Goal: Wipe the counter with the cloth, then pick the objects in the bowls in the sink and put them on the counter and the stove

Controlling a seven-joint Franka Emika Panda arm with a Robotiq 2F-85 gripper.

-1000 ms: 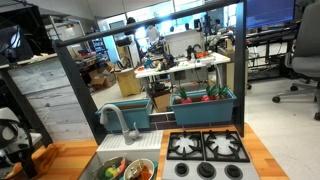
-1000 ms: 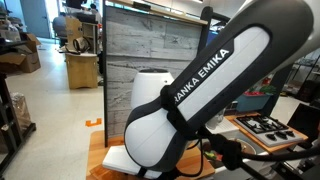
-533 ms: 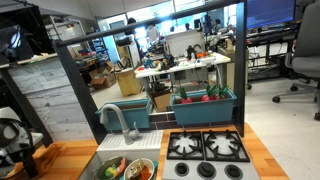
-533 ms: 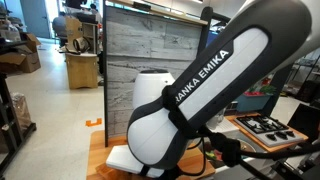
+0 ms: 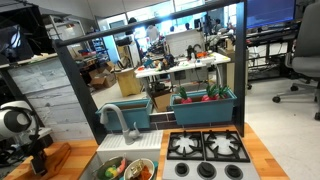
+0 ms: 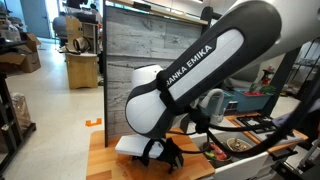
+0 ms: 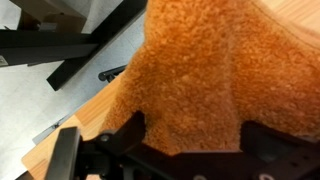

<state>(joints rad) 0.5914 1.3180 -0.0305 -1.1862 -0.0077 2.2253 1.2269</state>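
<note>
while arm (image 6: 190,75) low over counter (image 6: 103,160), claw (image 7: 190,140) wide astride cloth (image 7: 200,70)

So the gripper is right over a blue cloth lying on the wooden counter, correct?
Not blue: the wrist view shows the cloth is orange. The rest holds: the gripper is right over it, and it lies on the wooden counter.

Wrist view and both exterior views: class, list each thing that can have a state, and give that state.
Cloth: rumpled, lying on the counter.
Gripper: open, astride the cloth.
Faucet: no water running.
Sink: holds filled bowls.
Stove: burners bare.
</note>
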